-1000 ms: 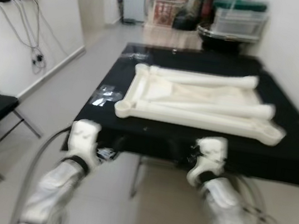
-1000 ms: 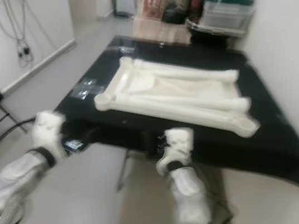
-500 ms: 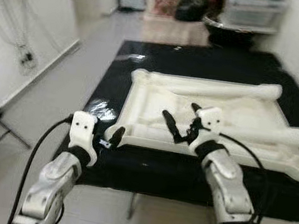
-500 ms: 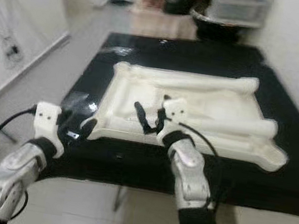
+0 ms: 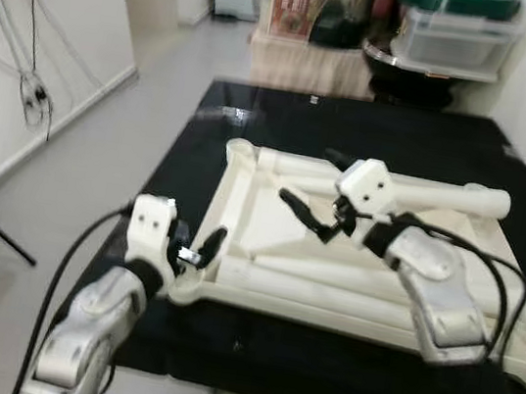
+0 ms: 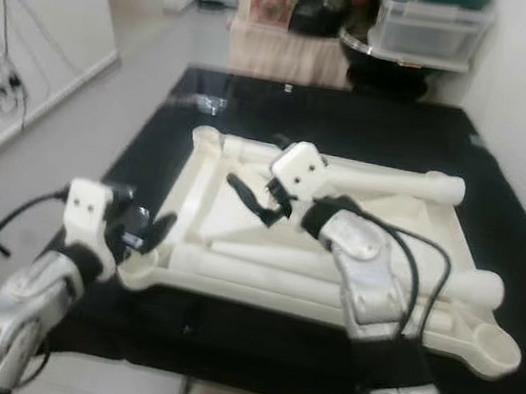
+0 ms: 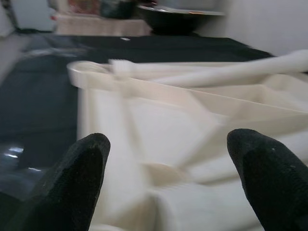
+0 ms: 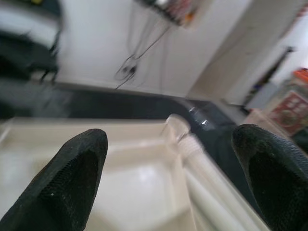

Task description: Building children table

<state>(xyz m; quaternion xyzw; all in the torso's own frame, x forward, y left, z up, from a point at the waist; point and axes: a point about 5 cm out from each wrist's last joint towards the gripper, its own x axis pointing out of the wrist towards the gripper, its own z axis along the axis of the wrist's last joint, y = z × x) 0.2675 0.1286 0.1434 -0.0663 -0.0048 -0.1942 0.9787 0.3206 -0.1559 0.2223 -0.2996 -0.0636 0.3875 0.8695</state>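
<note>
The tabletop (image 5: 353,260), a cream plastic panel lying upside down with loose legs (image 5: 412,192) laid across it, sits mid-frame on a black table (image 5: 283,131), its long side running left to right.

The risk from here, as a judgement, is that the loose legs roll or slide if the panel is nudged or lifted by one corner; the smooth round tubes look free to shift, and one at the right edge of the frame already overhangs the rim. A one-sided pull at the corner could also drag the whole panel across the glossy table.

The left gripper (image 5: 198,250), fingers spread and holding nothing, sits just beside the panel's near-left corner socket, low in the left half of the frame. The right gripper (image 5: 313,209), also spread and empty, hangs over the panel's middle left, near the upper leg but apart from it; its wrist view looks across the ribbed underside toward the far corner.
</note>
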